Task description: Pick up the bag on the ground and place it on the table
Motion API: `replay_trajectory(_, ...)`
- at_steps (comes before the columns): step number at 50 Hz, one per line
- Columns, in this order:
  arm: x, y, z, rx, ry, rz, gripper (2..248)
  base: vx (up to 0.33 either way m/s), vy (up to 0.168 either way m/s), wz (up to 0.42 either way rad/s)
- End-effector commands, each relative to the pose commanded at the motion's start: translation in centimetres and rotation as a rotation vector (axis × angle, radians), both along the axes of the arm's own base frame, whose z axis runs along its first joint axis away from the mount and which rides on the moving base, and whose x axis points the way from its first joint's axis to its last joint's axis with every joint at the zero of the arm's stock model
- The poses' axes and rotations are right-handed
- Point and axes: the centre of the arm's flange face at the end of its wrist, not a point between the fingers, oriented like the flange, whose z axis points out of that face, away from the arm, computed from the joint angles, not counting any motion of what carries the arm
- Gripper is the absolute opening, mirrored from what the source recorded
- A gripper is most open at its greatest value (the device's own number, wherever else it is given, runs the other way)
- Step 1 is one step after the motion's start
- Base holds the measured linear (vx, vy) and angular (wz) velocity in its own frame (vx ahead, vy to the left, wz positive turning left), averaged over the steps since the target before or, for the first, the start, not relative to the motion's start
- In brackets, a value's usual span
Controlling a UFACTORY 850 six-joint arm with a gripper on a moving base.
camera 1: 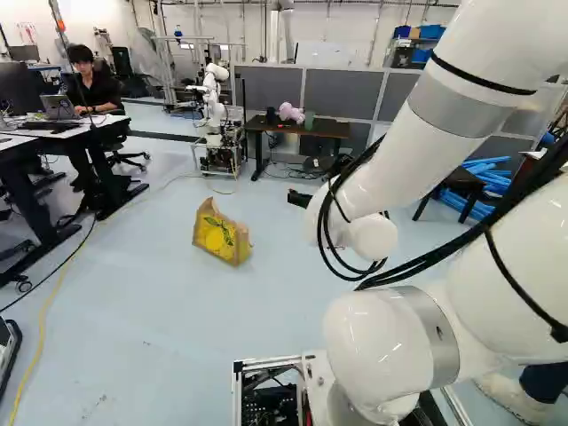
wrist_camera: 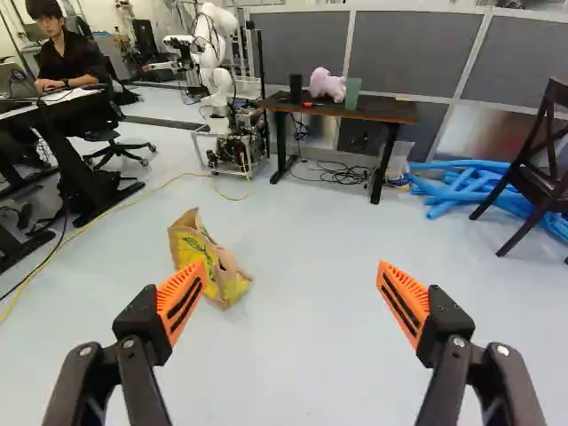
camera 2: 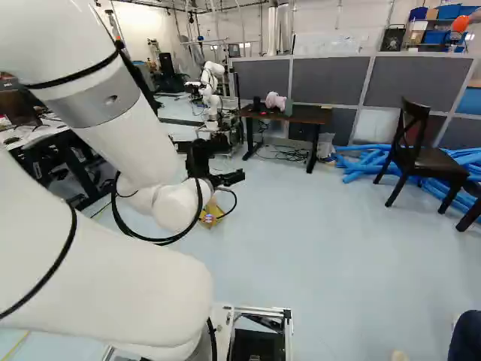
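Find the bag (camera 1: 220, 235) on the floor (wrist_camera: 311, 337), tilted to one side, with brown paper and yellow print, creased near the top. Take twelve o'clock as straight ahead of the gripper (wrist_camera: 291, 266): then place the bag at eleven, well apart from the fingers. See the two fingers wide open, with nothing between them.

Next, probably, drive nearer, turn toward eleven and lower over the bag's upper edge. Be careful of coming down off-centre: could push the bag over, or catch only one side of the paper. Be careful also of pulling by a thin fold, because of possible tearing under the weight inside, if any; impossible to tell the contents from here.

Farther out, at ten o'clock, notice the yellow cable (wrist_camera: 133, 202), running on behind the bag toward another robot (wrist_camera: 211, 62) at eleven. With a wide turn of the base, could roll onto this cable.

Look for the table (wrist_camera: 390, 111) a little past twelve, probably the place for setting down. With a careless release there, could knock the pink plush toy (wrist_camera: 325, 84) or the green cup (wrist_camera: 352, 93). At two, avoid swinging into the chair (wrist_camera: 532, 169).
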Motion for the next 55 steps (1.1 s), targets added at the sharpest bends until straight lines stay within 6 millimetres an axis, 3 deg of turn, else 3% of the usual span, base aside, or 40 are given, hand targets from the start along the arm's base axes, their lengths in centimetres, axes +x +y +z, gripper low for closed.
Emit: replay_trajectory(55,0.0,0.0,0.0,0.0,0.0,0.0,247,0.127,0.036,0.158)
